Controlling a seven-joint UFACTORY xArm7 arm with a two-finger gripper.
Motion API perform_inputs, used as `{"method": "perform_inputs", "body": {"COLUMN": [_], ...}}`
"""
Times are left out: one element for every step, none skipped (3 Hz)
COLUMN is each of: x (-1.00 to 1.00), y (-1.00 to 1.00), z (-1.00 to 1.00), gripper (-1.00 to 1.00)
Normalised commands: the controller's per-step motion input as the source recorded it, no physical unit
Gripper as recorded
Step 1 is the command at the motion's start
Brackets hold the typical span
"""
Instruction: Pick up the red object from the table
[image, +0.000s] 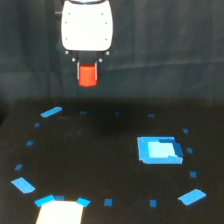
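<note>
We see the gripper (87, 70) clamped on the red object (87, 75), which hangs just beneath its white body. Well below it lies the table (100, 165), whose blue rectangle (159, 149) sits toward the exterior view's right.

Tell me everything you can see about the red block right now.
The red block is small, red-orange, plain and matte-looking, narrower than the white pincer body above it. It sits upright between the pincer's silvery fingers, which flank its upper sides, so it appears gripped. It hangs in the air against the dark backdrop, well above the black table, touching nothing else. The image is blurry, so its exact facets cannot be made out.
</note>
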Motion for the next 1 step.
{"method": "perform_inputs", "body": {"x": [-0.46], "y": [-0.4], "z": [1.0], "gripper": [-0.84]}}
